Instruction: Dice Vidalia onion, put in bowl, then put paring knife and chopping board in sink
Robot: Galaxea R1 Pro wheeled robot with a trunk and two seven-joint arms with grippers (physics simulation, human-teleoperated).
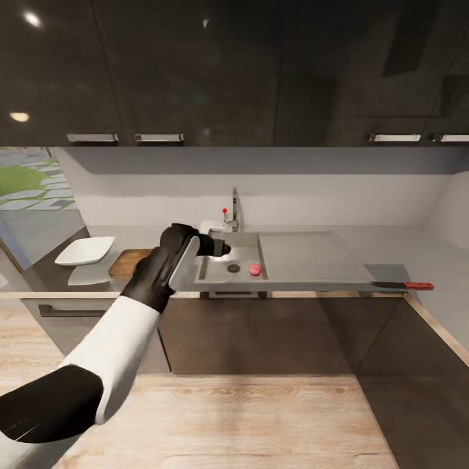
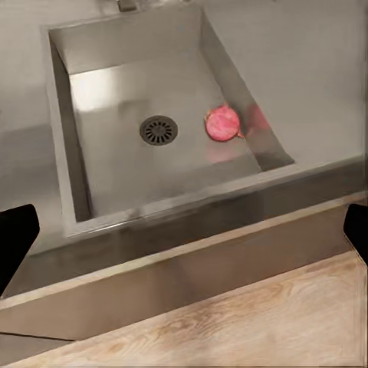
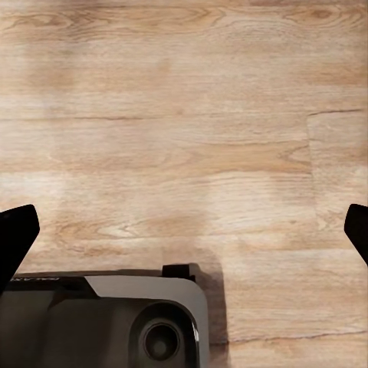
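Vidalia onion (image 2: 223,123) lies in the sink (image 2: 84,184) beside the drain (image 2: 159,130) — left gripper (image 2: 184,230) spread wide above — no legible writing anywhere

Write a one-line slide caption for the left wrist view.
Open left gripper above the sink, the Vidalia onion lying in the basin beside the round drain.

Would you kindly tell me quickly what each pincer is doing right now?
Left pincer: open, empty, above the sink.
Right pincer: open, empty, over the floor.
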